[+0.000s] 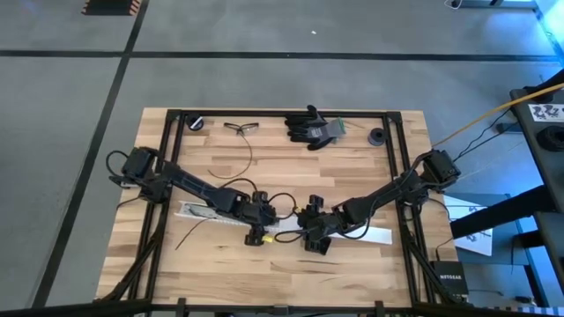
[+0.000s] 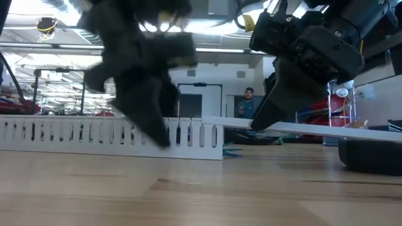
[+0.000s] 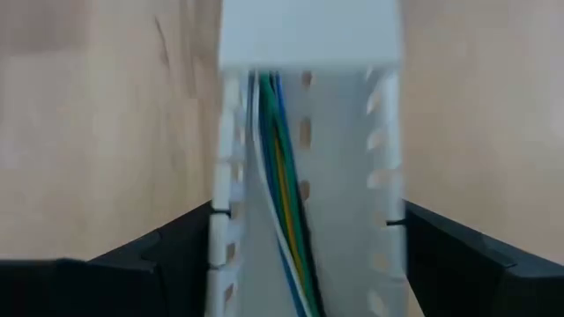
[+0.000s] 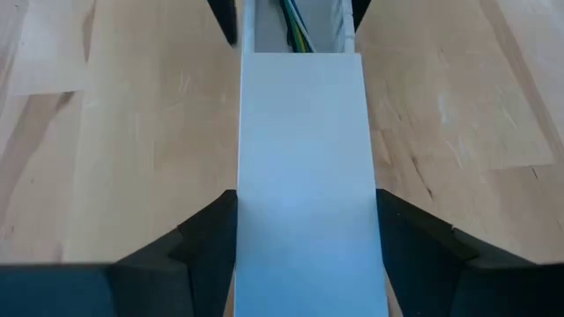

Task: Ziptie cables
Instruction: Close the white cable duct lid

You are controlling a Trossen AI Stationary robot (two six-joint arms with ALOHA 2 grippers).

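A white slotted duct (image 1: pixel 211 214) lies on the table, its open channel holding the cables (image 3: pixel 284 167), thin green, blue, yellow and white wires. A flat white lid (image 4: pixel 304 176) overlaps the duct's right end and runs on toward the table's right. My left gripper (image 1: pixel 257 218) straddles the duct near that end. My right gripper (image 1: pixel 313 236) straddles the lid. One thin black ziptie (image 1: pixel 189 232) lies on the wood near the duct's left end. Another one curves (image 1: pixel 236 165) farther back. My left gripper (image 3: pixel 307 216) has the duct between its two fingers, one on each slotted side wall (image 3: pixel 217 211), near the lid's end. The fingers point along the duct. The duct lies flat on the table. My right gripper (image 4: pixel 307 198) pinches the lid by its two long edges (image 4: pixel 240 202), fingers pointing along it toward the duct. The lid is held about level at the height of the duct's top (image 2: pixel 314 129), and its right part is clear of the table.
At the far edge lie a black glove (image 1: pixel 313 129), safety glasses (image 1: pixel 242 128) and two small black round things (image 1: pixel 196 123) (image 1: pixel 377 136). A dark thing (image 2: pixel 370 154) sits on the table at the right of the low view. A person stands in the room beyond.
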